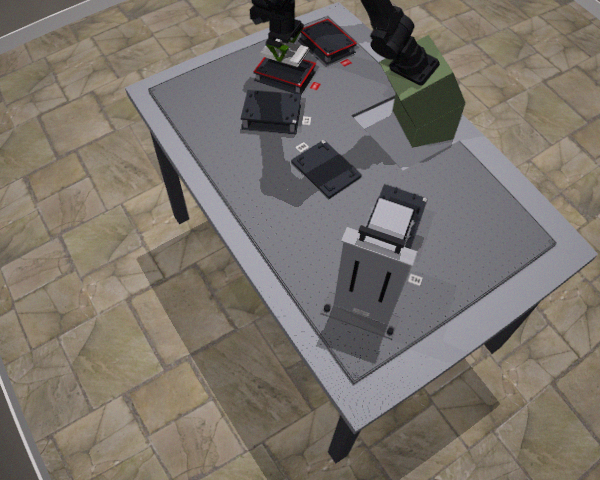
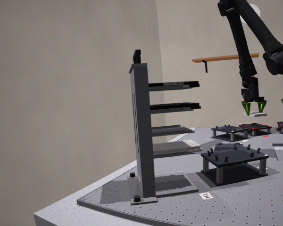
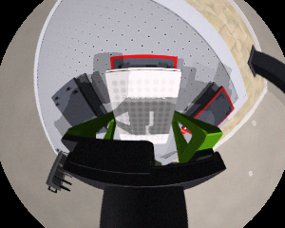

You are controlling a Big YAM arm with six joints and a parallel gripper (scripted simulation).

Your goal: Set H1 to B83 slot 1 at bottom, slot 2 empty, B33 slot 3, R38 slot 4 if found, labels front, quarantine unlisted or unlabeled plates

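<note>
My gripper (image 2: pixel 253 108) with green fingers is shut on a white plate (image 2: pixel 254 113) by its sides. It holds the plate level, a little above a red-rimmed quarantine nest (image 1: pixel 283 71). In the wrist view the plate (image 3: pixel 144 98) lies between the fingers with that red rim just beyond it. The second red-rimmed nest (image 1: pixel 327 38) stands empty beside it. The plate hotel H1 (image 2: pixel 141 126) stands near the table's front. A pale plate (image 2: pixel 177 147) lies on its bottom shelf. The second shelf (image 2: pixel 170 130) looks bare. A white plate (image 1: pixel 390 217) shows on the top shelf from above.
A black raised nest (image 1: pixel 271 108) stands just in front of the quarantine nests and is empty. Another black nest with pegs (image 1: pixel 325 167) stands between it and the hotel, also empty. The arm's green base block (image 1: pixel 427 103) is at the back right.
</note>
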